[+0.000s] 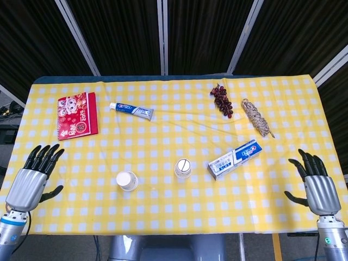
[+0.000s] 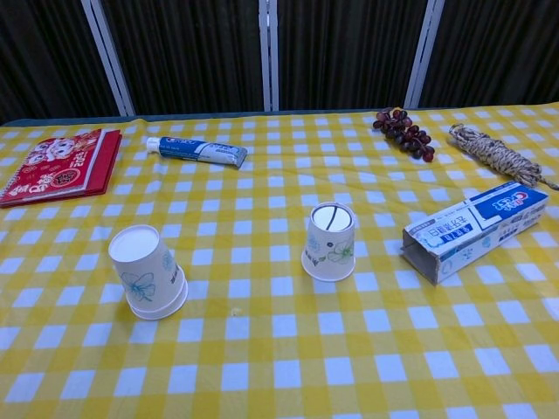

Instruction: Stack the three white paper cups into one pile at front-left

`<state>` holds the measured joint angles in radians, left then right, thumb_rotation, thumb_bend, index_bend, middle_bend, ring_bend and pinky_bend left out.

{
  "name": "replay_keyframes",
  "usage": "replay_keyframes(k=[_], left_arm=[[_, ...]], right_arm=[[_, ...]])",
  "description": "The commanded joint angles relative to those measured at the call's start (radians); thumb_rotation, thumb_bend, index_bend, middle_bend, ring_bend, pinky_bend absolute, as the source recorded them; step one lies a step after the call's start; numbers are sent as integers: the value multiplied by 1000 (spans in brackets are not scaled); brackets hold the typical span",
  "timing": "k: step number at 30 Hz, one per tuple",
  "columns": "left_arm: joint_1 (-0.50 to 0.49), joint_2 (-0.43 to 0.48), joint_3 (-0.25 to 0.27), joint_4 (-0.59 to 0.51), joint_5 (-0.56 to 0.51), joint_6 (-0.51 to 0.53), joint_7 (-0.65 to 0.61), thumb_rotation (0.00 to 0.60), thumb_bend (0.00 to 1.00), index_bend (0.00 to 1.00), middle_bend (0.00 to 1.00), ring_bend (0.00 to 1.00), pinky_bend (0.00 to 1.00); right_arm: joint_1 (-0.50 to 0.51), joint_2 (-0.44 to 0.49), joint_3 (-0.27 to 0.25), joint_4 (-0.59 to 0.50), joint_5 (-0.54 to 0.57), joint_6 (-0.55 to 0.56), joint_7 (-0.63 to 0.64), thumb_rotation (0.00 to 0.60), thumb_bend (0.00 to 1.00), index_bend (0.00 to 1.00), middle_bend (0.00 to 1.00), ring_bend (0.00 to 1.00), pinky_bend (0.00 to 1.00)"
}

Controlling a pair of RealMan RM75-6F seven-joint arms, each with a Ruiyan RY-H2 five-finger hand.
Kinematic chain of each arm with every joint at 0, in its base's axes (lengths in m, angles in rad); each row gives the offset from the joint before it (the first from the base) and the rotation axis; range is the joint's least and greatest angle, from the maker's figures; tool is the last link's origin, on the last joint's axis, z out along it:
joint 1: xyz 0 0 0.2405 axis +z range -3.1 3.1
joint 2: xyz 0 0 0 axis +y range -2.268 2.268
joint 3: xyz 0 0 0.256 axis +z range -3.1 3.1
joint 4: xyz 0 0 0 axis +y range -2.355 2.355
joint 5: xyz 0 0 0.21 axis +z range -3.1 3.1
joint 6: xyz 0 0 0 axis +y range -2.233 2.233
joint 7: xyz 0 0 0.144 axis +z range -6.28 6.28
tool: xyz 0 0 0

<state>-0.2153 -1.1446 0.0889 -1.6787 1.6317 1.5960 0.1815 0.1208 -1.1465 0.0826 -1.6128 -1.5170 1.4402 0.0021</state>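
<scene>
Two white paper cup piles stand upside down on the yellow checked cloth. The left pile (image 1: pixel 126 180) (image 2: pixel 146 272) shows a doubled rim at its base, like one cup over another. The single cup (image 1: pixel 183 167) (image 2: pixel 329 242) stands mid-table. My left hand (image 1: pixel 31 178) hovers open at the table's left edge, well left of the cups. My right hand (image 1: pixel 316 185) is open at the right edge. Neither hand shows in the chest view.
A red booklet (image 1: pixel 78 115) lies at back left, a toothpaste tube (image 1: pixel 132 110) beside it. A toothpaste box (image 1: pixel 235 159) lies right of the single cup. Dark grapes (image 1: pixel 222 99) and a rope bundle (image 1: pixel 256 117) are at the back right.
</scene>
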Motion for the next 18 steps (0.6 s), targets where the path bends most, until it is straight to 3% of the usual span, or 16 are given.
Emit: replay_keyframes(k=[1, 8, 18], left_arm=[[24, 6, -1, 13, 15, 26, -20, 600, 159, 0, 0, 0, 0], [32, 16, -21, 17, 5, 17, -52, 600, 160, 0, 0, 0, 0], [41, 28, -49, 36, -11, -2, -104, 600, 160, 0, 0, 0, 0]], right_arm=[[70, 5, 27, -65, -32, -59, -10, 600, 12, 288, 29, 0, 13], [212, -9, 87, -180, 46, -252, -98, 600, 14, 295, 33, 0, 14], [449, -176, 182, -207, 294, -481, -312, 600, 52, 320, 44, 0, 15]])
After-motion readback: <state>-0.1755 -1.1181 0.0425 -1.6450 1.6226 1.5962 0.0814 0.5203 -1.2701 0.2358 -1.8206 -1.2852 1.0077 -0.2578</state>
